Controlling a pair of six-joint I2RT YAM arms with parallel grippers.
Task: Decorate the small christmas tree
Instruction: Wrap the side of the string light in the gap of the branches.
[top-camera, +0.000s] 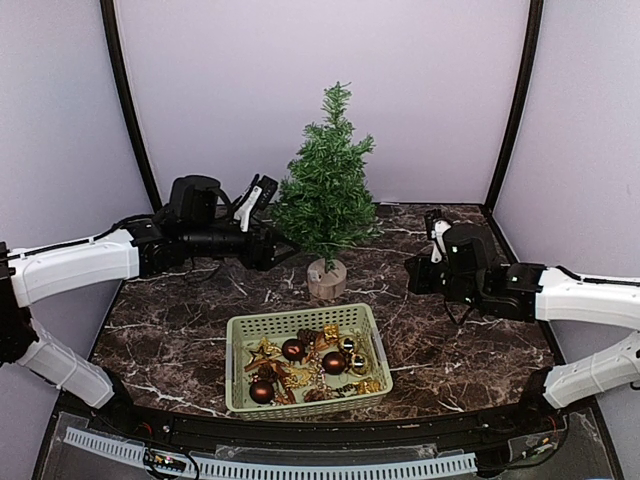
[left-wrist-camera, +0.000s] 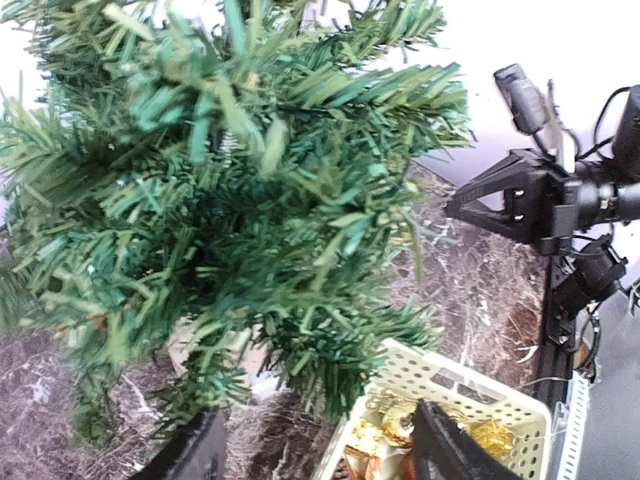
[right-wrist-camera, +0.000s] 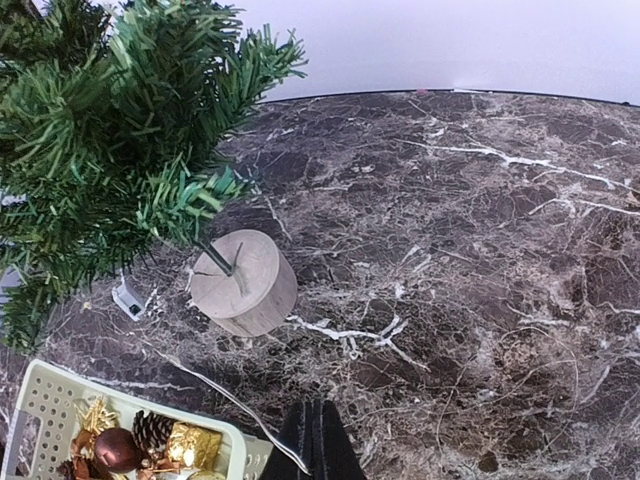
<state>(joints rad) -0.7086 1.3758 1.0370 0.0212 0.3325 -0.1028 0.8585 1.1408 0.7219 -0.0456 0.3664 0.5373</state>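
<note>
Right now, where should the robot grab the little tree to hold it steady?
Probably by the round wooden base, coming low from the right side: it's solid and bare there. The branches of the upright tree would bend, and the basket sits in front.

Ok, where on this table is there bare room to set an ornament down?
Bare marble table lies right of the basket, toward the right arm, and left of the basket. It is crowded at the small christmas tree, where the left pincer is at its branches.

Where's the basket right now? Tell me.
In the top view, the basket sits centre-front on the table, just in front of the tree's wooden base.
</note>
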